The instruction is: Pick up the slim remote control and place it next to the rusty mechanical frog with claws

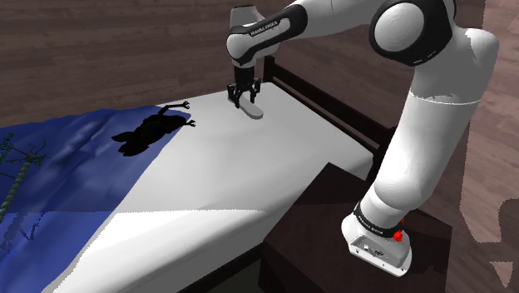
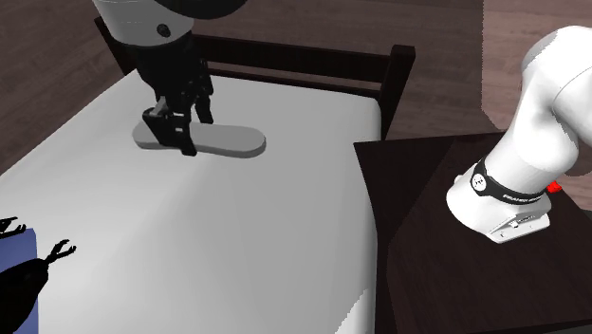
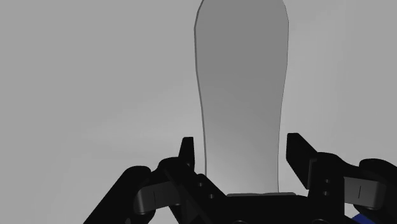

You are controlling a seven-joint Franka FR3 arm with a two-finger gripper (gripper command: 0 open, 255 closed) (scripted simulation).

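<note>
White sheet (image 1: pixel 249 179) under pincer (image 3: pixel 242 149). Pincer open: fingers (image 3: pixel 186 156) astride middle of grey remote (image 3: pixel 242 76), narrow gap each side, nothing gripped. Remote flat on sheet, running on past fingertips. Dark bed rail (image 2: pixel 285 59) near, beyond pincer. Black frog (image 1: pixel 154 131), claws out, well apart from pincer toward shoulder view's left, on edge of blue blanket (image 1: pixel 75 166).
</note>
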